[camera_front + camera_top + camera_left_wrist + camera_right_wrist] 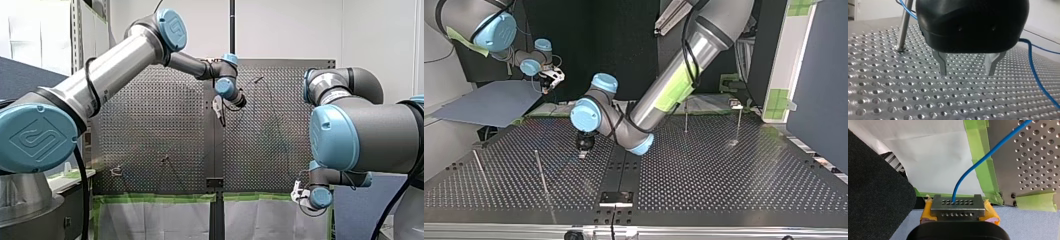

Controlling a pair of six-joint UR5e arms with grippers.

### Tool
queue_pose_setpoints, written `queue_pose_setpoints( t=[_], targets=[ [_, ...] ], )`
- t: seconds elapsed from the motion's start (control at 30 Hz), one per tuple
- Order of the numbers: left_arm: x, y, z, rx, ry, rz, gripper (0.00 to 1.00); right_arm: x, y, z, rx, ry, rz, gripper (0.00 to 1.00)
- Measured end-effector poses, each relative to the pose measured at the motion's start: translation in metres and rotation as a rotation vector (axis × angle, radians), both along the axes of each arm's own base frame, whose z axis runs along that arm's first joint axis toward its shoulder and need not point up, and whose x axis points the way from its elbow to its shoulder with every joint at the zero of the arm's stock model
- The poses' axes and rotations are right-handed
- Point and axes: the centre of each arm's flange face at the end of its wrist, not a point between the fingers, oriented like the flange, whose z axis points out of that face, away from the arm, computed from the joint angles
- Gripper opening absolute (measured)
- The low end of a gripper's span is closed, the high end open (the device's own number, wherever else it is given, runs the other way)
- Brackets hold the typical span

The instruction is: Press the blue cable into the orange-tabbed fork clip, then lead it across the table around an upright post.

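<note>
The blue cable point(978, 162) rises from between the yellow pads point(990, 213) of my right gripper point(957, 202), which is shut on it, off the table's taped edge. In the left wrist view my left gripper point(967, 73) hovers just above the perforated table point(898, 100), open, with nothing between its metal fingers point(943, 66). A stretch of the blue cable point(1034, 70) lies on the table beside that gripper. Another stretch passes behind an upright post point(904, 25). In the top view my left gripper point(584, 145) points down near the table's middle. I cannot make out the orange-tabbed clip.
Several thin upright posts stand on the table, two of them point(541, 172) point(685, 117) to either side of my left gripper. Green tape point(978, 145) lines the table's edge. A blue-grey sheet point(489, 102) lies under my right gripper point(551, 80). A dark plate point(616, 197) sits at the near middle.
</note>
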Motion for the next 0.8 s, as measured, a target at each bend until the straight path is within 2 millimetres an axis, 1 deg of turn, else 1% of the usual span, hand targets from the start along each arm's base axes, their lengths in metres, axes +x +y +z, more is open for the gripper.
queue_pose_setpoints(
  t=[0.3, 0.53, 0.63, 0.8],
  targets=[
    [-0.016, 0.015, 0.017, 0.01, 0.033, -0.055, 0.75, 0.0, 0.0, 0.0, 0.003, 0.0, 0.001, 0.0],
    [-0.039, 0.022, 0.028, 0.027, 0.073, -0.116, 0.75, 0.001, 0.0, 0.0, 0.003, -0.001, 0.004, 0.0],
    [-0.047, 0.024, 0.022, 0.039, 0.102, -0.139, 0.75, 0.001, 0.0, 0.0, 0.005, -0.001, 0.004, 0.0],
    [-0.055, 0.032, 0.003, 0.072, 0.169, -0.147, 0.75, 0.001, 0.001, 0.0, 0.01, 0.003, 0.006, 0.0]
  ],
)
